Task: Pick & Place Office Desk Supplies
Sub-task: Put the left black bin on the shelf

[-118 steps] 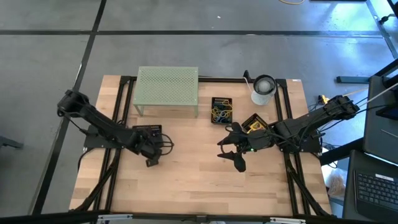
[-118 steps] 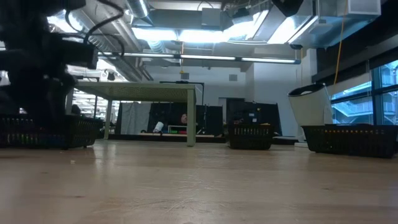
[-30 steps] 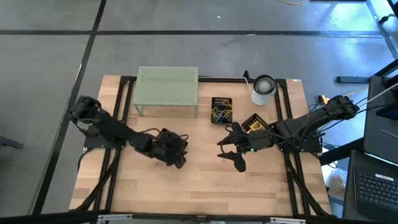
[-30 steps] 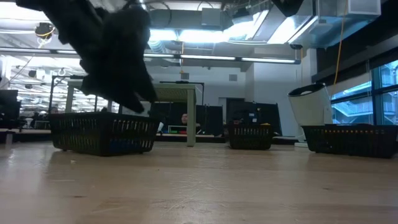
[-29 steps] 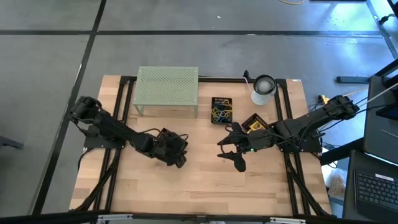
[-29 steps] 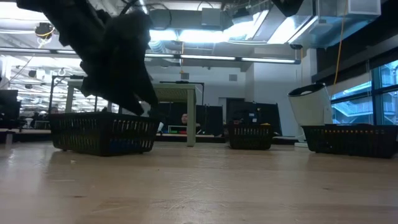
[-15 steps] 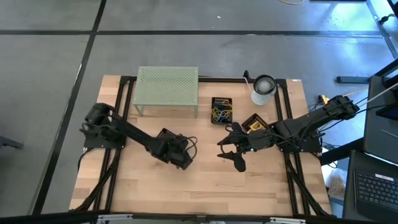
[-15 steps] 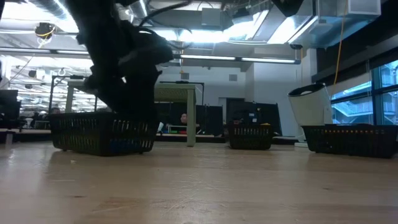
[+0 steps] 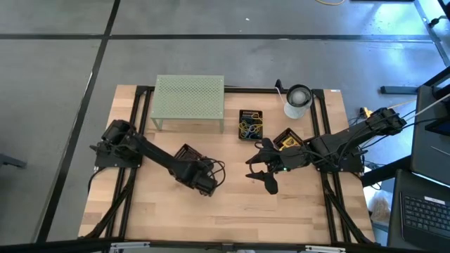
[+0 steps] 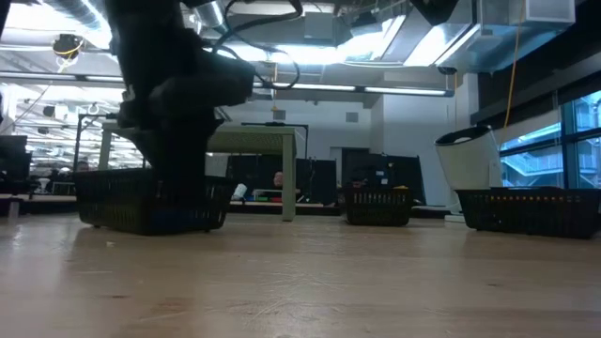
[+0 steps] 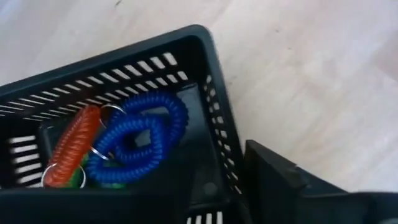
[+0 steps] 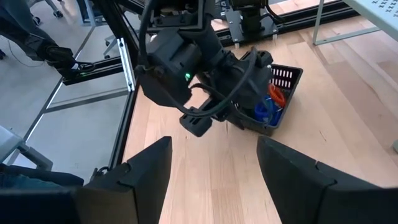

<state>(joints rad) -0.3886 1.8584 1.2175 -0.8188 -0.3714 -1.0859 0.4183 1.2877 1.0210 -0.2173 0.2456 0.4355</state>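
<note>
**Left gripper at coil-clip basket, right gripper waiting apart over mid-table**

Nearest the front edge we find open bare wood on the table (image 9: pixel 232 211), with nothing lying on it from the front rail up to both arms.

The left gripper (image 9: pixel 206 184) sits at the black slotted basket (image 9: pixel 185 156) left of centre. In the left wrist view we see one dark finger (image 11: pixel 280 177) just outside the basket's wall, at its corner; we cannot tell whether the jaws are clamped on the wall. Inside this basket (image 11: pixel 205 106) lie a blue loop clip (image 11: pixel 140 140) and a red loop clip (image 11: pixel 71 146), touching, with a trace of green beneath them.

The right gripper (image 9: pixel 261 173) hovers right of centre, jaws spread wide, holding nothing. A strip of clear wood separates the two grippers.

Farther back stand a second basket (image 9: pixel 250 124) holding bright yellow loops (image 9: pixel 247 128), and a third basket (image 9: pixel 285 139) with yellow contents beside the right arm. At the far edge stand the pale-green mesh stand (image 9: pixel 189 100) and the white bin (image 9: pixel 297 100).
</note>
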